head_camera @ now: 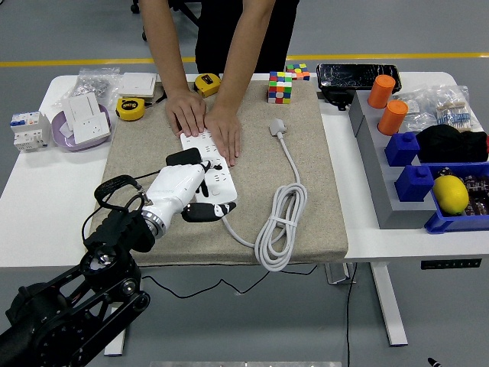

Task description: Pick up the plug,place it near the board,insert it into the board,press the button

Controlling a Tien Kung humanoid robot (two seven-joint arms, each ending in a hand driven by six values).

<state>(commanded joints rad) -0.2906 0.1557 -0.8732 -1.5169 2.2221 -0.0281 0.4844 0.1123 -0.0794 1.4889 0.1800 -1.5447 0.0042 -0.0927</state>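
My left hand (pixel 183 187): resting on the board (pixel 210 172); I cannot tell its grip.
Plug (pixel 186 158): black, on the board by my hand.
Feel: small, hard, light; pinch its sides.

Two yellow round tape measures (pixel 131 108) (pixel 206 82) are counted at upper left, two orange plastic cylinders (pixel 381 90) (pixel 393 117) at upper right, two multicoloured puzzle cubes (pixel 280 86) (pixel 298 70) at top centre, and one yellow lemon-shaped fruit (pixel 450 193) at right.
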